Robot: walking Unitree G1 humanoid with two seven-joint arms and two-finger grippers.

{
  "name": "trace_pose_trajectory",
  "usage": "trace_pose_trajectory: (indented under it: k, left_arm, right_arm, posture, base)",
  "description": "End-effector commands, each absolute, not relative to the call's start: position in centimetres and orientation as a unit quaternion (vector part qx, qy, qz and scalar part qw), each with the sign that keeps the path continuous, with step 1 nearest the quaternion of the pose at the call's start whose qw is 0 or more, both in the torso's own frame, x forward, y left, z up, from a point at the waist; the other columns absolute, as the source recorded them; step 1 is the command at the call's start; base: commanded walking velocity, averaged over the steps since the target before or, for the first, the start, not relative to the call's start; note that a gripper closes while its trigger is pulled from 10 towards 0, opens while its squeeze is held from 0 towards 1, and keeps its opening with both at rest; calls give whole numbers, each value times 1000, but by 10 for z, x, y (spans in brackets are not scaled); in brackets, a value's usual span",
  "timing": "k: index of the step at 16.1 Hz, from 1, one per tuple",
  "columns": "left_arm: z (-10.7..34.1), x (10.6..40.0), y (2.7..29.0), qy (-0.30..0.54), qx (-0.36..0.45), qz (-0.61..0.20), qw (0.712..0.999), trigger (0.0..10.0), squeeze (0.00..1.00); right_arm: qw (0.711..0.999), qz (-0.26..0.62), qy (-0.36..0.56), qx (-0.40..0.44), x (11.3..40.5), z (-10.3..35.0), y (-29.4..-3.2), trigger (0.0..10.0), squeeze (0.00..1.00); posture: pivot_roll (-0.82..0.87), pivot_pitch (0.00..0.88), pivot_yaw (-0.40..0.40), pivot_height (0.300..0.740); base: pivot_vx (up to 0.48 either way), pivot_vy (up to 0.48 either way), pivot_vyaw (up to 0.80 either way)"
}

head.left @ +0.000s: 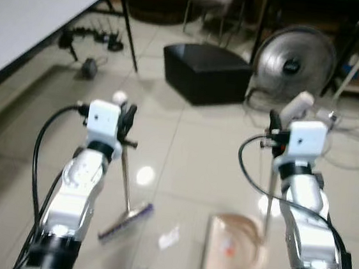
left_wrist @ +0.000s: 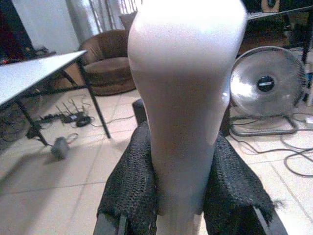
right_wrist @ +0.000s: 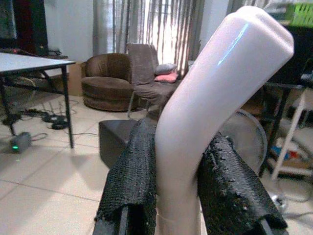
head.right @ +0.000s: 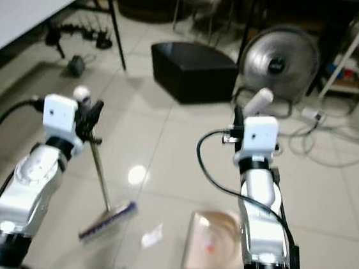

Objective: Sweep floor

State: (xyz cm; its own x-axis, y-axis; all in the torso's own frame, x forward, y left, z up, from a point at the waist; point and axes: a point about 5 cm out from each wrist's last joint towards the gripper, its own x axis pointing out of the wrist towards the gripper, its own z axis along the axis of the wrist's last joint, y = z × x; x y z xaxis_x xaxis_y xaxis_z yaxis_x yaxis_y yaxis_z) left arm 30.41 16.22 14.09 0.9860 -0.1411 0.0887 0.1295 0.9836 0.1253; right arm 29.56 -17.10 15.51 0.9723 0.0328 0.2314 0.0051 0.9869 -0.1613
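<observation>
Pale glossy tile floor (head.left: pixel 184 154) spreads ahead of me, with a white table (head.left: pixel 38 10) off to my left, a black ottoman (head.left: pixel 205 72) and a floor fan (head.left: pixel 295 64) further out. Closer in, I have the broom (head.left: pixel 124 186) in the left gripper (head.left: pixel 127 121), whose fingers are clamped on its white handle top (left_wrist: pixel 186 98), the shaft slanting down to the purple-bristled head (head.left: pixel 126 221) on the tiles. The right gripper (head.left: pixel 274 128) has its padded fingers (right_wrist: pixel 132 181) closed around the bent white handle of the dustpan (head.left: pixel 235 244), which sits flat on the floor just to the left of my right arm. A small scrap of paper (head.left: pixel 168 237) lies between the broom head and the pan, near both. To do this well, I judge I should draw the bristles in a low, short stroke toward the pan mouth, keeping the pan's lip pressed to the tile so the scrap rides in rather than under.
</observation>
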Motion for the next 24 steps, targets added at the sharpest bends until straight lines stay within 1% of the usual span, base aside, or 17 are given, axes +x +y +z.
trace_pose_trajectory:
  k: [1, 4, 5, 8, 10, 11, 12, 13, 15, 17, 19, 22, 24]
  left_arm:
    - [147, 306, 159, -76, 69, -62, 993, 10000, 0]
    - [147, 305, 161, -91, 62, -36, 993, 10000, 0]
    - [148, 309, 165, -110, 52, -5, 993, 10000, 0]
    - [149, 315, 168, -136, 38, 19, 990, 10000, 0]
    - [149, 318, 171, -144, 38, 40, 988, 10000, 0]
    - [148, 320, 170, -151, 41, 45, 987, 10000, 0]
    - [143, 326, 169, -145, 35, 53, 987, 10000, 0]
    - [141, 327, 168, -144, 33, 54, 988, 10000, 0]
    - [133, 331, 167, -133, 32, 70, 988, 10000, 0]
    - [129, 336, 162, -128, 37, 71, 989, 10000, 0]
    - [125, 342, 154, -117, 15, 73, 990, 10000, 0]
    - [115, 345, 140, -91, 7, 48, 995, 10000, 0]
    - [117, 350, 134, -90, -7, 54, 994, 10000, 0]
  right_arm:
    - [987, 5, -139, -86, 296, 161, -175, 10000, 0]
    - [980, 13, -168, -107, 293, 166, -174, 10000, 0]
    - [973, 23, -192, -128, 297, 169, -174, 10000, 0]
    - [962, 35, -227, -146, 306, 172, -175, 10000, 0]
    - [957, 50, -236, -158, 309, 165, -170, 10000, 0]
    - [955, 61, -240, -165, 311, 162, -165, 10000, 0]
    - [956, 67, -236, -158, 314, 152, -155, 10000, 0]
    - [957, 72, -233, -155, 315, 148, -150, 10000, 0]
    - [957, 92, -233, -149, 315, 137, -130, 10000, 0]
    - [962, 104, -211, -136, 315, 123, -109, 10000, 0]
    - [965, 109, -207, -118, 312, 118, -92, 10000, 0]
    - [967, 105, -215, -90, 309, 120, -81, 10000, 0]
    - [967, 103, -218, -83, 307, 120, -76, 10000, 0]
  posture:
    - [64, 175, 101, 740]
    - [79, 210, 109, 740]
    - [86, 233, 112, 740]
    - [109, 260, 110, 740]
    - [139, 281, 118, 740]
    - [143, 292, 118, 740]
    - [151, 310, 126, 740]
    - [151, 310, 126, 740]
    - [152, 319, 129, 740]
    - [151, 326, 129, 740]
    - [147, 329, 131, 740]
    - [128, 319, 132, 740]
    - [116, 324, 127, 740]
  base:
    - [0, 0, 0]
    - [0, 0, 0]
    - [0, 0, 0]
    - [0, 0, 0]
    - [0, 0, 0]
    - [0, 0, 0]
    - [0, 0, 0]
    - [0, 0, 0]
    - [0, 0, 0]
    - [0, 0, 0]
    - [0, 0, 0]
    - [0, 0, 0]
    - [0, 0, 0]
